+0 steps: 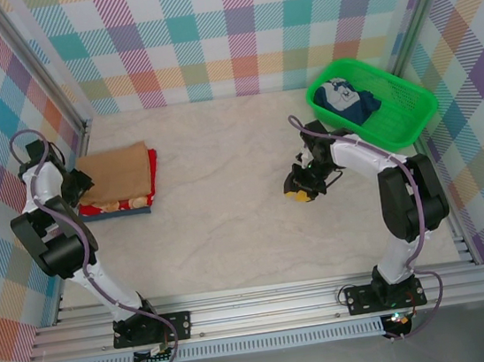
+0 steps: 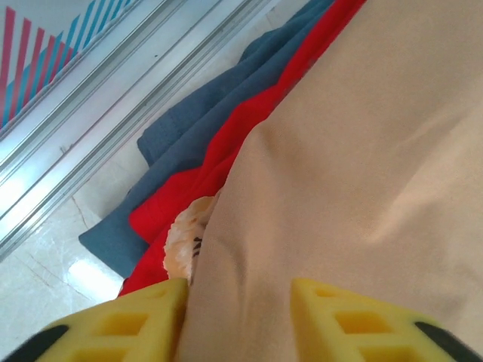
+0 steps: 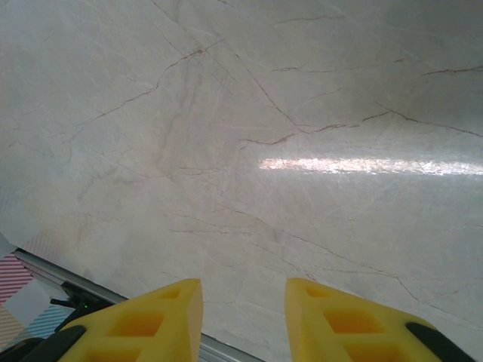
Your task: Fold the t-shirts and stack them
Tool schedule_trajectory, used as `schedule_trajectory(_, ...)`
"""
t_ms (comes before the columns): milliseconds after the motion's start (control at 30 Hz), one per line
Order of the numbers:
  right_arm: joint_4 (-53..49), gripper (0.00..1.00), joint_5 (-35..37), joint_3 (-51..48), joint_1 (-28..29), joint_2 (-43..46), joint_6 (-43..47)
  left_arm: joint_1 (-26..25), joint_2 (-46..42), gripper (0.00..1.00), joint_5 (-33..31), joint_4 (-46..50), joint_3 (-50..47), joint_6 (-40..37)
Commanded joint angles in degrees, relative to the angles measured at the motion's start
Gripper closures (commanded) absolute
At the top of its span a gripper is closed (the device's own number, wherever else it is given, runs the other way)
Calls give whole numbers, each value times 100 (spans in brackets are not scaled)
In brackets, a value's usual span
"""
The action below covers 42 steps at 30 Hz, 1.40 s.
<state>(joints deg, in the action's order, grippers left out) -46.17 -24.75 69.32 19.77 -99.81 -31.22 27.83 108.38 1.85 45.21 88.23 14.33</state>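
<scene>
Sitting at the left side of the worktop point(image 1: 224, 183), a folded stack is lying beside the aluminium frame rail point(image 2: 90, 113): the tan t-shirt point(image 1: 120, 170) is lying on top, the red t-shirt point(image 1: 107, 206) is showing under it along the near and right edges, and a blue-grey garment point(image 1: 134, 211) is peeking out at the bottom. The left end effector point(image 1: 77, 185) is hanging at the stack's left edge, its yellow fingers point(image 2: 151, 317) standing parted just above the smooth tan cloth, gripping nothing. Right of centre, the right end effector point(image 1: 301, 187) is hovering over bare marbled worktop, its jaws standing moderately apart and empty. At the far right, a green basket point(image 1: 397, 105) is resting on the worktop, holding a dark blue and white cloth point(image 1: 347, 100), well apart from the stack.
</scene>
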Motion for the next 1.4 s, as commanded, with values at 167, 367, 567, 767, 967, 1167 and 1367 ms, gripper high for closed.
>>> schedule_trajectory(167,-269,57,679,221,-91,526,-36,-329,-1434,0,172,-439,-700,805)
schedule_trajectory(367,-149,0,1931,40,-249,1628,-177,-1436,-2797,0,1,-1531,-1759,1392)
schedule_trajectory(567,127,0,4417,-534,-358,3078,-163,-3024,-4418,0,-1490,-1784,-2986,857)
schedule_trajectory(767,3848,0,5688,-3150,-723,4507,2107,-3935,-5860,0,-3754,-3729,-5490,-291)
schedule_trajectory(967,5672,0,5223,-4389,-1027,4052,2958,-3926,-6093,0,-3168,-5187,-7047,-1105)
schedule_trajectory(1167,6997,0,4585,-4632,-1448,2882,2681,-3834,-4480,0,-2612,-7070,-7059,-1125)
schedule_trajectory(1367,8518,0,3969,-4579,-1785,2068,2573,-3720,-2733,0,-2059,-7698,-6130,-1367)
